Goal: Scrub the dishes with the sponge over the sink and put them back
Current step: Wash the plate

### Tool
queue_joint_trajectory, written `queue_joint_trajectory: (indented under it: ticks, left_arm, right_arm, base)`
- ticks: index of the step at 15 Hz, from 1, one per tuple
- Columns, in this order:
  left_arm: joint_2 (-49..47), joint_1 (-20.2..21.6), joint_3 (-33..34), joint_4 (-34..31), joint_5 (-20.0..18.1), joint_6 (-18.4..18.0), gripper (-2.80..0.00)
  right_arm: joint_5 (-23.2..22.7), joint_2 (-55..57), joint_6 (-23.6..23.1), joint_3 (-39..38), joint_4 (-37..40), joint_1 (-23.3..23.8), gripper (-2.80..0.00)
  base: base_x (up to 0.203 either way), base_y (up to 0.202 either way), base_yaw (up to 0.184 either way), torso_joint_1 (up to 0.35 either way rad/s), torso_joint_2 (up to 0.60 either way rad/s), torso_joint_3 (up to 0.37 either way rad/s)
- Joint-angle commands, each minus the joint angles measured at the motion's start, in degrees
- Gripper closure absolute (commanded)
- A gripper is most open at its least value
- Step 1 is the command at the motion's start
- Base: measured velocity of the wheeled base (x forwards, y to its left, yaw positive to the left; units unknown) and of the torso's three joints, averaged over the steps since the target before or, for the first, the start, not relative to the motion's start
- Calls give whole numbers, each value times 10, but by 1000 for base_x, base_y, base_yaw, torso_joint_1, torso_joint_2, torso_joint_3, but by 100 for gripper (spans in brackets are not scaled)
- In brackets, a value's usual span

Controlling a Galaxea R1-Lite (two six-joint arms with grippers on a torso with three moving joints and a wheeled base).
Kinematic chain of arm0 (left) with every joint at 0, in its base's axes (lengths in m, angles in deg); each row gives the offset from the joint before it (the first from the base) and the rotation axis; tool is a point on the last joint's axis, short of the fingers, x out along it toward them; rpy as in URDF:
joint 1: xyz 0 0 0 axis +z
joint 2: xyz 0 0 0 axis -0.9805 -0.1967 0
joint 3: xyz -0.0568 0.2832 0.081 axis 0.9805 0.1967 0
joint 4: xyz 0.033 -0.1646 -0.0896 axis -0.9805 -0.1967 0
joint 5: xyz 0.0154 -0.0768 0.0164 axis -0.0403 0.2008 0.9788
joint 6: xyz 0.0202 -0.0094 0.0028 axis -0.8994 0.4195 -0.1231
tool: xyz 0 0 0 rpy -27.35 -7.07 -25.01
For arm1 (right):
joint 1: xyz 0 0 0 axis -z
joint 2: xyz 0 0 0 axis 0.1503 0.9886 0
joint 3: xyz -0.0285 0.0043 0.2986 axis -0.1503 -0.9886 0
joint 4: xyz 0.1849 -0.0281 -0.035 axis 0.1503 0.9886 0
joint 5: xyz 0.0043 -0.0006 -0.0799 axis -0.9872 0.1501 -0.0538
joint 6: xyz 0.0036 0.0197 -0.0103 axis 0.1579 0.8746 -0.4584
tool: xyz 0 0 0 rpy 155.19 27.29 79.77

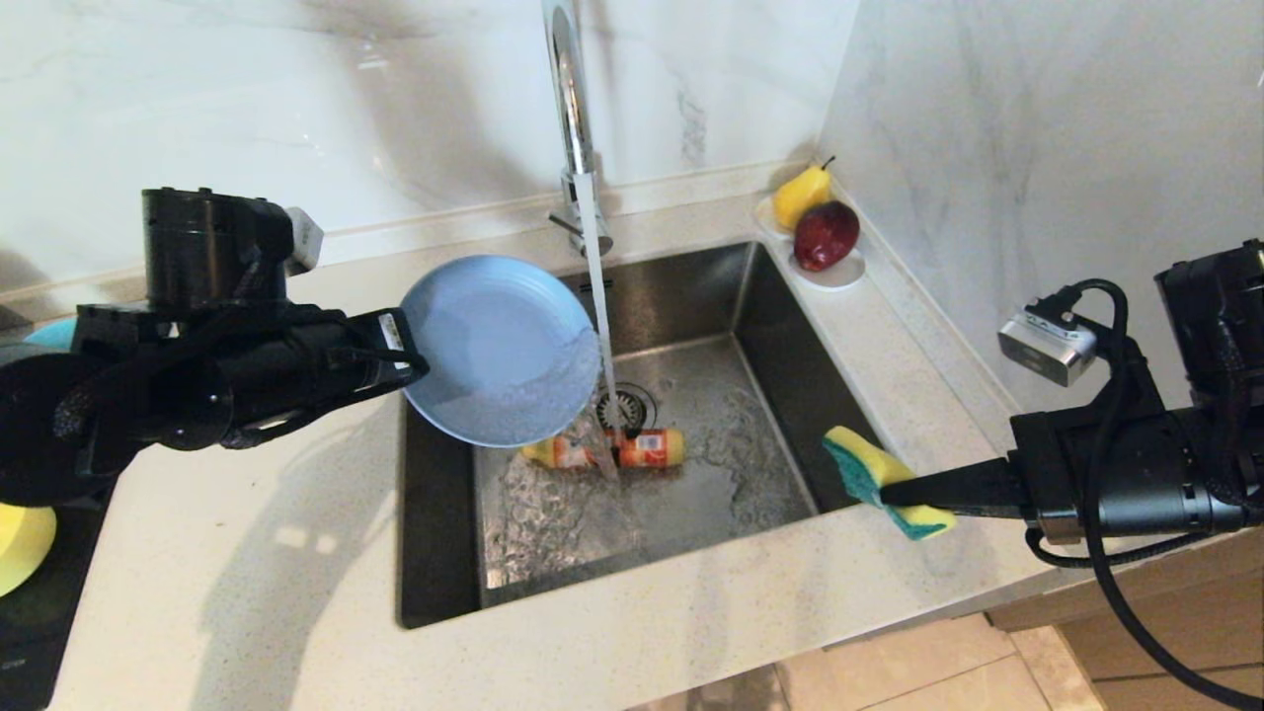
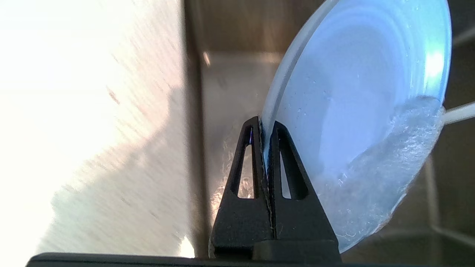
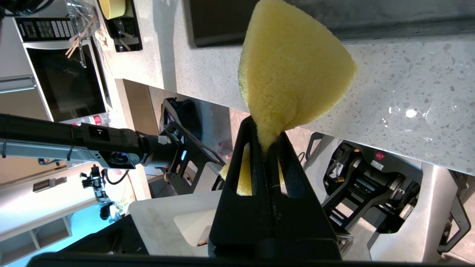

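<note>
My left gripper (image 1: 403, 348) (image 2: 264, 128) is shut on the rim of the grey-blue plate (image 1: 502, 350) (image 2: 356, 122), held tilted over the left part of the sink (image 1: 790, 395). Water from the faucet (image 1: 570, 109) runs past the plate's right edge, and some spreads over its lower part. My right gripper (image 1: 894, 491) (image 3: 268, 129) is shut on the yellow and green sponge (image 1: 882, 480) (image 3: 293, 70), held above the sink's right rim, apart from the plate. A pale yellow bowl (image 1: 20, 545) shows at the far left edge.
An orange detergent bottle (image 1: 612, 449) lies on its side by the drain (image 1: 626, 405), under the stream. A white dish with a pear and a red fruit (image 1: 816, 229) stands at the back right corner. Countertop (image 1: 257, 583) surrounds the sink.
</note>
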Motion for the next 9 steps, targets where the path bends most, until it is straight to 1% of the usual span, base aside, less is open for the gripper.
queue_joint_trajectory:
  ticks: [1,3,4,6,9]
  left_arm:
    - [33,10,58,102,6,-49,0]
    - [48,11,111,206,9,-121,0]
    - [51,12,130,258,9,-150,0]
    - [52,12,163,363,10,-180,0]
    - [54,11,209,502,7,-195,0]
  right_arm:
    - [-2,-2,2,-2,1,0,0]
    - [-1,3,2,-2,1,0,0]
    - [-1,6,1,-2,1,0,0]
    - [-1,8,1,-2,1,-1,0]
    - [-1,18,-2,-1,0,-1,0]
  base:
    - [0,0,0,0,0,0]
    - [0,0,0,0,0,0]
    - [0,0,0,0,0,0]
    - [0,0,0,0,0,0]
    - [0,0,0,0,0,0]
